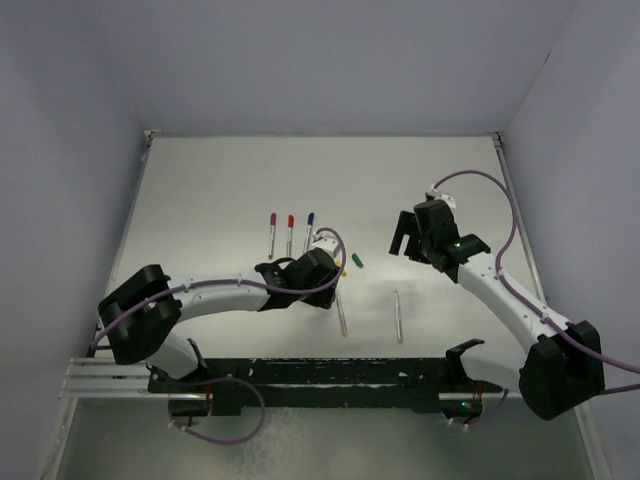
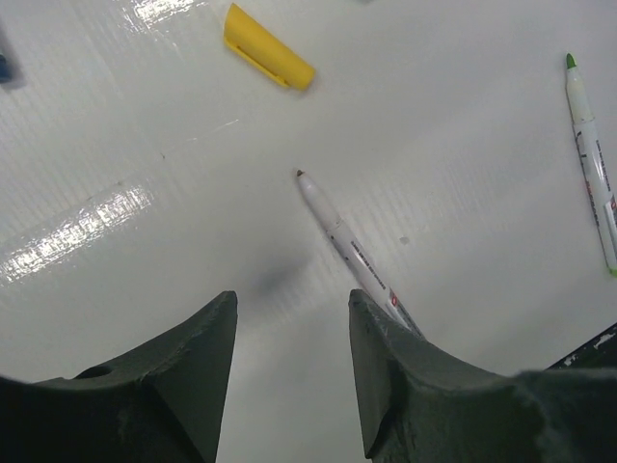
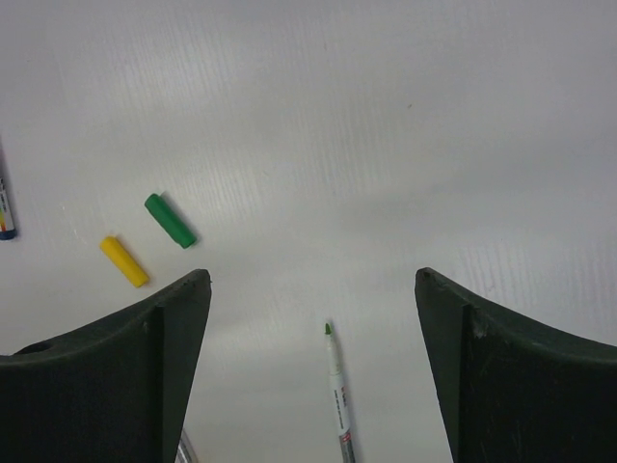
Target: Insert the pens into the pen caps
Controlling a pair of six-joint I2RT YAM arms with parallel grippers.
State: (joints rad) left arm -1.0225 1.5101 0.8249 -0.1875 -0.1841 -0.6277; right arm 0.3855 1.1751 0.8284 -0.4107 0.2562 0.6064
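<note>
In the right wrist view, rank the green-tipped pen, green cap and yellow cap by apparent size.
1. green-tipped pen, longest even though the bottom edge cuts it off.
2. green cap and yellow cap: about alike, not ranked.

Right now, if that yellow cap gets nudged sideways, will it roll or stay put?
Probably skids more than rolls: the yellow cap shows a clip-like ridge along one side. It looks like small, thin plastic, so likely light and easily flicked across the glossy table.
</note>
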